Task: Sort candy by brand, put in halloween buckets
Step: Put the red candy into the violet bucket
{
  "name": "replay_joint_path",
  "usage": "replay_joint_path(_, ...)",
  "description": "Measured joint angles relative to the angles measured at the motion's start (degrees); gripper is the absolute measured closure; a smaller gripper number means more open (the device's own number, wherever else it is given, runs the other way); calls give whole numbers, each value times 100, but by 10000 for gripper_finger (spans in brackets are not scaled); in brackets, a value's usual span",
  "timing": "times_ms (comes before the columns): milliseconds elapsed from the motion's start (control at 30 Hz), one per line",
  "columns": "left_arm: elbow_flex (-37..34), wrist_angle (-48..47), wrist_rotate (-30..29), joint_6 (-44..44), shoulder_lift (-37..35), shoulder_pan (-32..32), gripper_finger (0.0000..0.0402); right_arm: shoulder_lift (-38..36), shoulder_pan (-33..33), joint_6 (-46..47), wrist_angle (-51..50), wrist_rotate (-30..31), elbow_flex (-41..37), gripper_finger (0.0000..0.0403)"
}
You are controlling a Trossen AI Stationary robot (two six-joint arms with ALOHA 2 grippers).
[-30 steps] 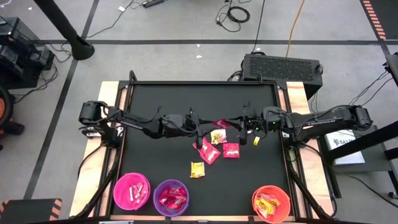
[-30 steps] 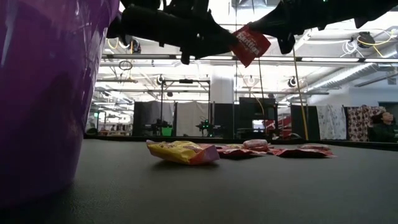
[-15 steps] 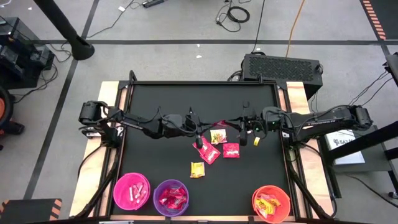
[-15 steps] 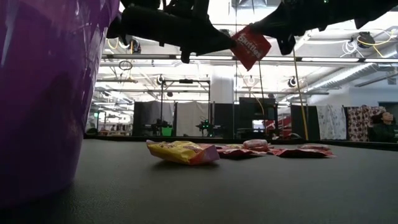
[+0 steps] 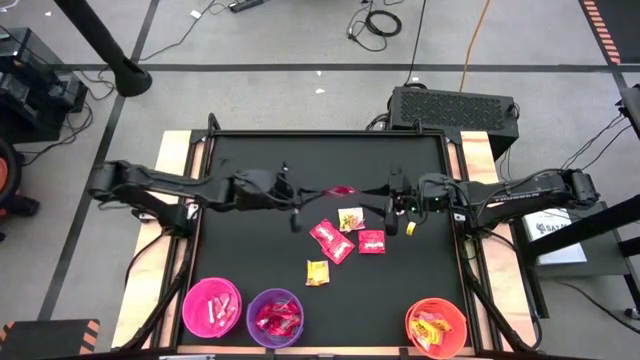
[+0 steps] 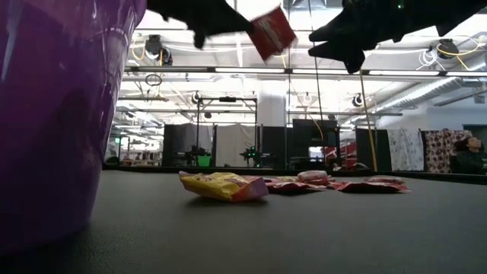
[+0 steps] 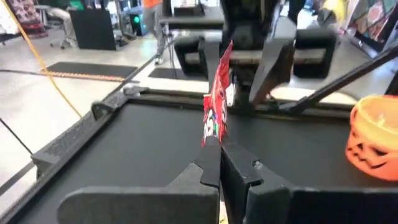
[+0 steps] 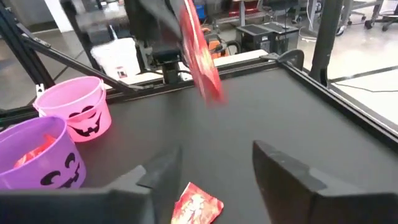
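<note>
My left gripper [image 7: 219, 148] is shut on a red candy packet [image 7: 216, 106] high over the middle of the table; the high view shows that packet [image 5: 342, 190] too. My right gripper [image 8: 214, 168] faces it from the table's right, open, holding nothing. More candy lies flat on the mat: red packets [image 5: 332, 240] [image 5: 372, 240] and yellow ones [image 5: 317, 272] [image 5: 350, 218]. The pink bucket [image 5: 211, 306], purple bucket [image 5: 275, 316] and orange bucket [image 5: 437, 325] stand along the near edge, each with candy inside. My left gripper pinches the red packet's lower end [image 7: 211, 140] between its two fingertips. The fingers lie about level and point toward the table's right. The packet stands on edge, sticking out past the fingertips, tilted, and lifted well clear of the table [image 6: 272, 32].
A small yellow spot by my right gripper is part of the arm. Raised rails [image 5: 330, 134] frame the black mat. The purple bucket's wall [image 6: 53, 114] fills the low view's left side. Bare mat lies to the far side of both arms.
The red packet has passed from my right gripper to my left. My right gripper has opened and let go without shifting. My left gripper, shut on the packet, has drawn back toward the table's left edge and risen, carrying the packet away from the right fingers.
</note>
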Motion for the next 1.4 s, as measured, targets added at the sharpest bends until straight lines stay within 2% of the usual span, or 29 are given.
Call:
replay_joint_path(133,-18,-697,-137,-12,-714,-91,401,-4,-5,205,-150,11,0,180)
replay_joint_path(200,-192,-712,-222,-10,-1115,-192,401,-6,-4,331,-294,11,0,172)
replay_joint_path(267,-409,-632,-597,-5,-1520,-300,401,-6,-5,417,-514,10,0,170)
replay_joint_path(333,-759,-306,-1150,71,-1942,-391,401,-6,-5,482,-741,11,0,172)
replay_joint_path(400,-1203,340,-1446,172,-2336,-427,401,-6,-5,510,-930,9,0,176)
replay_joint_path(533,-2061,1700,-1469,201,-2979,-430,401,-6,-4,516,-1135,9,0,187)
replay_joint_path(667,-2536,2449,-1424,245,-3439,-430,401,-6,-5,516,-1195,9,0,196)
replay_joint_path(933,-2688,2574,-1096,244,-3672,-432,401,-6,-6,516,-1188,9,0,205)
replay_joint_path(1100,-2688,2560,-655,658,-3671,-432,401,-6,-4,501,-1184,174,0,204)
replay_joint_path(1167,-2688,2569,-345,1147,-3671,-432,401,-6,-6,494,-1183,283,0,204)
replay_joint_path(1400,-2684,2173,1120,3860,-3669,-440,401,-6,-7,494,-1175,293,0,204)
